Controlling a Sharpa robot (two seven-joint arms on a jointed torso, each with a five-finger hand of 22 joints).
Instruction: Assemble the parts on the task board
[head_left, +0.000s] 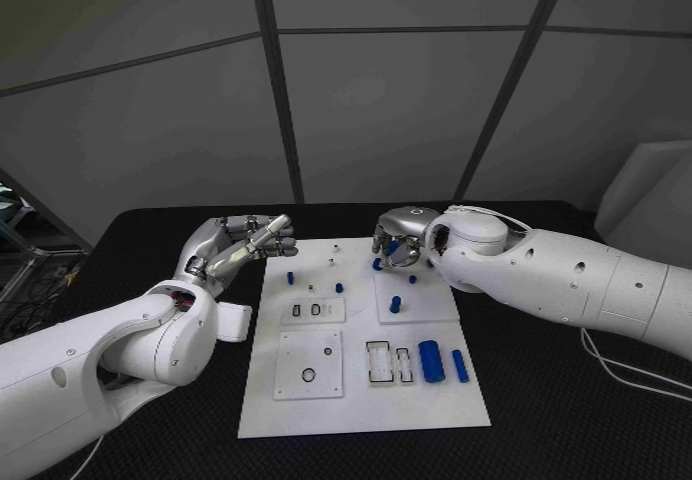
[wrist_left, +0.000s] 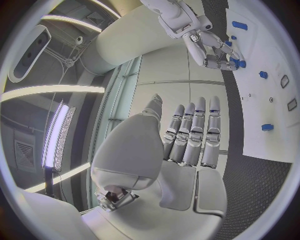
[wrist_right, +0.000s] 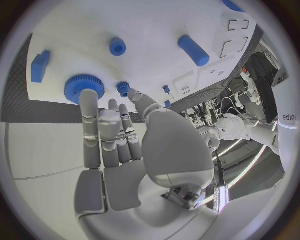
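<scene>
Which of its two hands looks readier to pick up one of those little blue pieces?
Probably the right hand: its fingers hover beside the blue gear on the task board. The left hand is raised off the board's edge.

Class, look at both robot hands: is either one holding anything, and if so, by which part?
Neither. The left hand is open beside the task board; the right hand hovers part open above a blue gear, fingers partly curled.

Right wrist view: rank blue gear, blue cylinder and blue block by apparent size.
1. blue gear
2. blue cylinder
3. blue block
The gear lies nearest the right hand, so fisheye nearness may inflate it; cylinder and block look close, so that order is unsure.
</scene>
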